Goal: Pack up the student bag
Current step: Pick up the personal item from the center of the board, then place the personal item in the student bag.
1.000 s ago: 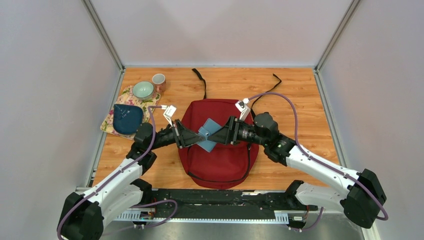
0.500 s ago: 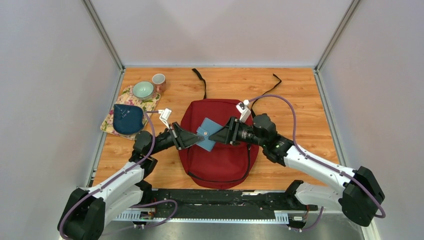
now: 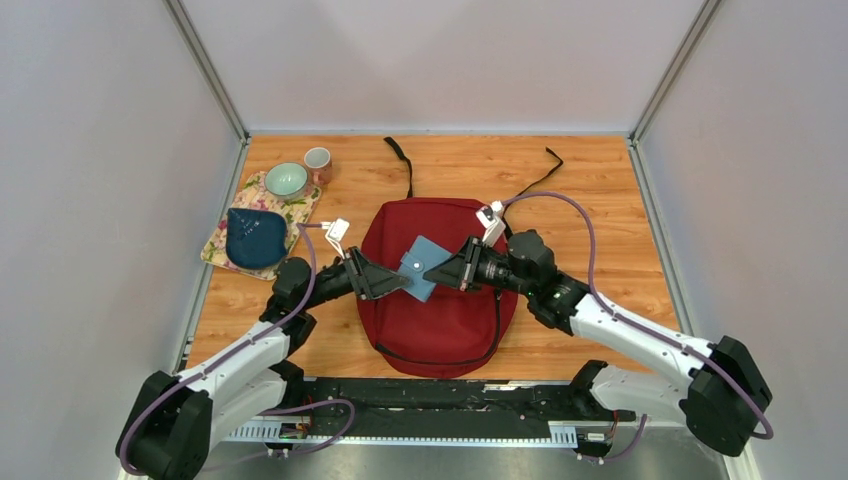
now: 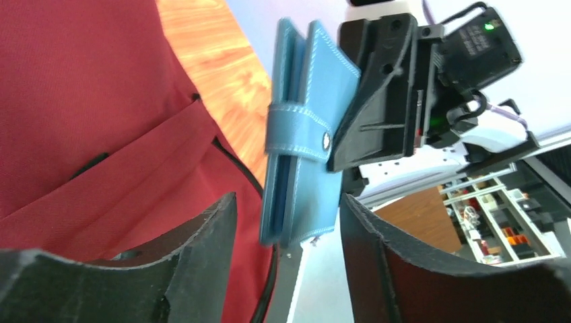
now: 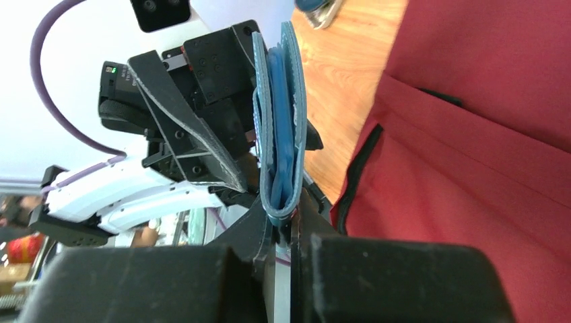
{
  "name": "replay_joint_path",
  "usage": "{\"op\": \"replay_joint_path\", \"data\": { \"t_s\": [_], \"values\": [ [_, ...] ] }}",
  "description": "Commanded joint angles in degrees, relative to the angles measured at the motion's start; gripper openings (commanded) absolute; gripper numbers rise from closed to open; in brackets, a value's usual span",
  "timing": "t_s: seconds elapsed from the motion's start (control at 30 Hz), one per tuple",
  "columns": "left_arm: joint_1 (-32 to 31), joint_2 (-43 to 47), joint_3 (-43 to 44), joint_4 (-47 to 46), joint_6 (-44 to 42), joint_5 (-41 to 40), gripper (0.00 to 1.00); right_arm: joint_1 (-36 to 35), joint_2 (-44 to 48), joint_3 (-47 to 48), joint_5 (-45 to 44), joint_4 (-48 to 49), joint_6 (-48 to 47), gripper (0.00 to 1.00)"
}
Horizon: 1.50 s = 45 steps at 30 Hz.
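The student bag (image 3: 440,325) is a dark red backpack lying flat mid-table, and it also fills part of the wrist views (image 4: 87,101) (image 5: 485,148). Above its front pocket hangs a teal-blue wallet (image 3: 422,268) with a snap strap. My right gripper (image 3: 447,272) is shut on the wallet's right edge, and its own camera shows the wallet (image 5: 279,134) pinched between the right gripper's fingers (image 5: 286,208). My left gripper (image 3: 398,283) stands open. In the left wrist view its fingertips flank the wallet (image 4: 306,155) without touching it, a gap showing on each side of the left gripper (image 4: 288,202).
A dark blue dish (image 3: 253,238) lies on a floral mat (image 3: 222,252) at the left, with a green bowl (image 3: 286,180) and a pink cup (image 3: 317,160) behind it. Black straps (image 3: 402,160) trail from the bag's far end. Grey walls enclose the table.
The right gripper has closed on the wallet. The left gripper, which held it before, has opened and let go. The wallet has shifted slightly to the right.
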<state>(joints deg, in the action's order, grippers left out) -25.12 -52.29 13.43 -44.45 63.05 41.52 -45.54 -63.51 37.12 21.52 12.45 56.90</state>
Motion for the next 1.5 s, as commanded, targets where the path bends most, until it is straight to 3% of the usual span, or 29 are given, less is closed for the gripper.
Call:
{"op": "replay_joint_path", "data": {
  "t_s": [0.0,0.17,0.3,0.47,0.73,1.03,1.17,1.47],
  "values": [
    [-0.2,1.4,5.3,15.3,-9.9,-1.7,0.67,1.2,7.8,-0.3,-11.5,-7.9,-2.9,0.00],
    [-0.2,0.9,13.8,35.4,-24.1,-8.1,0.75,2.2,19.0,-2.5,-25.6,-19.2,-4.2,0.00],
    [-0.4,-3.2,22.0,43.9,-31.5,-10.3,0.76,2.2,25.9,-4.3,-35.5,-24.4,-3.0,0.00],
    [-0.6,-10.9,27.8,45.8,-34.5,-7.3,0.77,2.3,31.4,-5.2,-39.2,-28.7,-2.4,0.00],
    [-4.8,-25.2,36.6,49.6,-36.0,-3.0,0.77,2.4,32.5,-4.6,-40.1,-30.6,-3.0,0.00],
    [-9.0,-28.6,36.9,51.4,-37.5,-5.3,0.77,2.6,32.2,-4.5,-39.2,-30.6,-3.5,0.00],
    [-10.2,-27.4,36.3,52.3,-38.3,-4.4,0.73,2.6,32.6,-5.0,-39.0,-30.9,-3.0,0.00],
    [-11.9,-24.9,34.3,54.7,-39.8,-0.8,0.48,2.7,32.0,-5.1,-38.4,-30.9,-2.7,0.00]
  ]
}}
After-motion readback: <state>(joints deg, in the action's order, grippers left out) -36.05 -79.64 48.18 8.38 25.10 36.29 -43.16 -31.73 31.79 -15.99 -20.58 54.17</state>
